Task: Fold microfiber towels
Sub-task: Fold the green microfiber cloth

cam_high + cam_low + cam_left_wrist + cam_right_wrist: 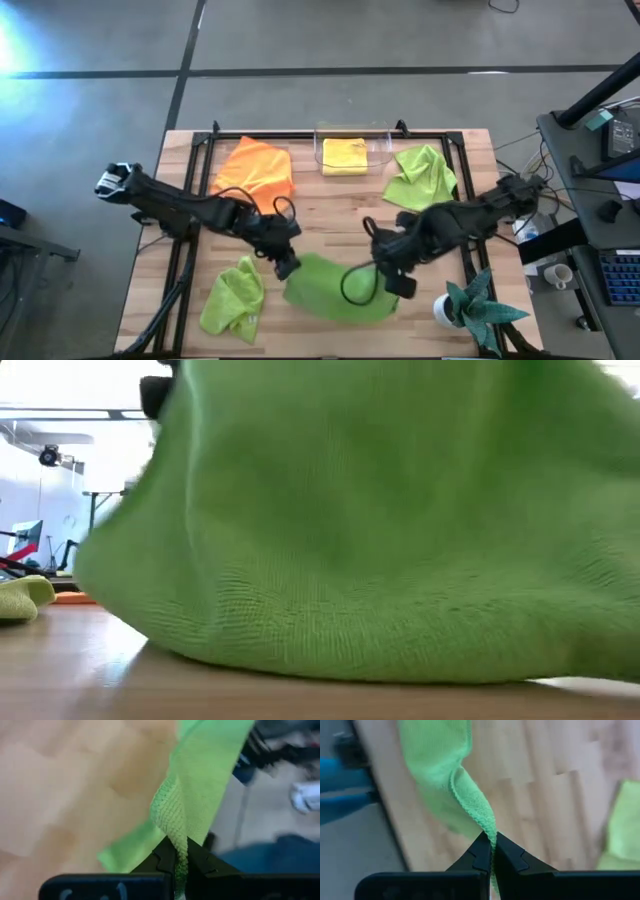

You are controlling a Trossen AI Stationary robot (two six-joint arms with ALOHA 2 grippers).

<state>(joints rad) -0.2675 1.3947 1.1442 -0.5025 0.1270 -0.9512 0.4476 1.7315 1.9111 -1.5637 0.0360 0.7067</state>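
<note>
A lime green towel (335, 288) hangs near the table's front edge between my two grippers; it fills the low view (380, 530). My left gripper (288, 266) is shut on its left end, my right gripper (402, 284) on its right end. A second green towel (235, 298) lies crumpled at the front left, a third (420, 178) at the back right. An orange towel (256, 168) lies at the back left. A yellow towel (345, 157) lies folded in the clear bin (385, 140). My left gripper pinches a gathered fold of the towel's left edge (172, 827) between its two fingers. The cloth runs away from the fingers toward the other arm. My right gripper pinches a bunched edge of the towel's right end (482, 820) between its two fingers. The towel's lower part hangs just above the table (300, 660).
A teal spiky plant in a white pot (470, 305) stands at the front right corner, close to my right gripper. A black cable loop (355, 285) lies over the towel. Bare wood shows in the table's middle (340, 215).
</note>
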